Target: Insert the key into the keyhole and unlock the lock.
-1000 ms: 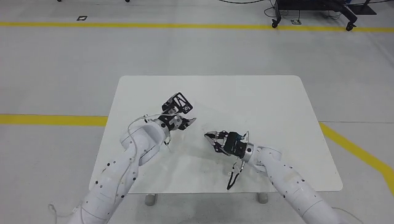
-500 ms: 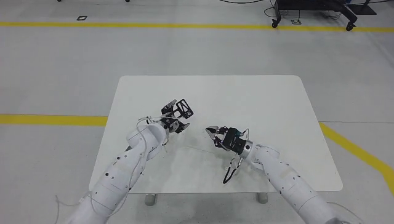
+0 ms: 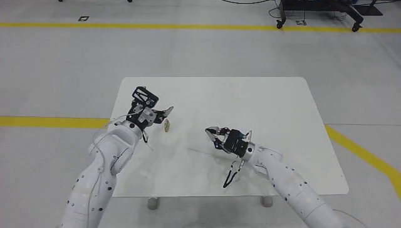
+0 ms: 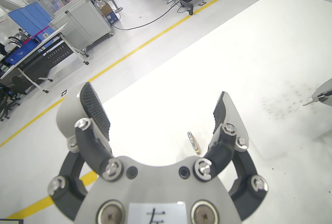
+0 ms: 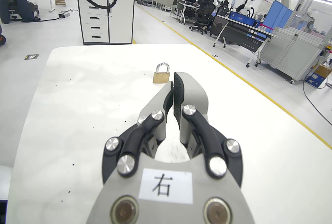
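Brass padlock point(image 5: 161, 74) stands shut on the counter point(image 5: 77, 95) beside the empty, wide-open left gripper point(image 4: 155, 103), while the closed right gripper point(image 5: 172, 82) pinches the key point(image 4: 310, 102) (apart from the lock), so insertion and unlocking look not yet done.

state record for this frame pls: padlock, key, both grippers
padlock: upright on table, shackle looks closed, nothing touching it
key: pinched in right gripper, tip protruding, apart from padlock
left gripper: open, empty, raised near padlock
right gripper: shut on key, pointing toward padlock
key inserted: no
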You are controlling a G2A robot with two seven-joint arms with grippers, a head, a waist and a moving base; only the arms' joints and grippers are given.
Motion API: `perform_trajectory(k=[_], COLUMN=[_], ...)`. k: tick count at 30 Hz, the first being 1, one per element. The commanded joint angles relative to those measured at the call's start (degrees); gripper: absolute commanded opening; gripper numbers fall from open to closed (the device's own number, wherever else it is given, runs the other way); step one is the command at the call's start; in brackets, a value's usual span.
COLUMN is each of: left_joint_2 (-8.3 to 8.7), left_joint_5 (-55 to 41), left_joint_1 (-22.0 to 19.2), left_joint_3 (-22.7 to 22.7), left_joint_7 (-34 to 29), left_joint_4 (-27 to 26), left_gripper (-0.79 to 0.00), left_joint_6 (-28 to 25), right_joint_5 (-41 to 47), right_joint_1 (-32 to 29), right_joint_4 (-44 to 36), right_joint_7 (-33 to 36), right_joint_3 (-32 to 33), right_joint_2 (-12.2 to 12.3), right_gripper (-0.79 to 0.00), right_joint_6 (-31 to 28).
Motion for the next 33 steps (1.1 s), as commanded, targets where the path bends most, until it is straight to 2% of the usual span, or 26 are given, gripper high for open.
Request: perform_trajectory(k=[1, 4, 7, 9, 11, 15, 17, 24, 27, 29, 33], left_joint_2=[-0.01, -0.03, -0.46, -0.88, -1.35, -1.39, -1.09, -1.03, -1.02, -1.19, -1.14], left_joint_5=[0.1, -0.3, -5.7, -15.4, -33.0, -60.6, -67.2, -67.7, -63.6, -65.1, -70.8], left_joint_1=[-0.1, 0.1, 1.0, 0.9, 0.4, -2.4, -3.8, -4.0, -2.9, -1.9, -1.3], left_joint_3=[0.1, 0.2, 0.3, -0.1, -1.0, -2.9, -4.1, -4.2, -3.0, -2.0, -1.1], left_joint_7=[0.0, 0.2, 2.0, 2.0, -0.9, -13.8, -18.7, -19.3, -17.3, -15.8, -17.8], left_joint_4=[0.1, 0.2, 1.7, 2.1, 4.6, 10.6, 12.7, 13.0, 11.2, 10.3, 10.2], left_gripper=[0.000, 0.000, 0.000, 0.000, 0.000, 0.000, 0.000, 0.000, 0.000, 0.000, 0.000], left_joint_6=[0.0, 0.0, 2.4, 1.5, -2.2, -9.1, -11.0, -11.2, -11.9, -13.0, -14.5], right_joint_5=[0.0, 1.4, 8.6, 15.0, 21.9, 35.7, 39.5, 39.5, 39.5, 44.8, 62.4], right_joint_1=[0.0, -0.3, -0.8, -1.0, -1.0, 0.6, 1.4, 1.4, 1.4, 0.7, 2.1], right_joint_4=[0.0, -0.6, -1.2, -0.8, 0.8, 4.7, 6.5, 6.5, 6.5, 7.3, 13.0], right_joint_7=[0.0, 0.0, -3.2, -5.7, -6.5, -4.9, -3.8, -3.8, -3.8, -2.6, 6.9], right_joint_3=[0.0, -0.1, 0.1, 0.1, 0.0, -1.3, -1.8, -1.8, -1.8, -1.6, -4.2], right_joint_2=[0.0, -0.2, -0.7, -1.3, -1.9, -3.5, -4.1, -4.1, -4.1, -4.3, -5.8], right_gripper=[-0.785, -0.785, -0.785, -0.785, -0.785, -0.785, -0.785, -0.785, -0.785, -0.785, -0.785], right_joint_6=[0.0, 0.0, -2.2, -5.0, -7.4, -13.5, -15.7, -15.7, -15.7, -18.0, -27.7])
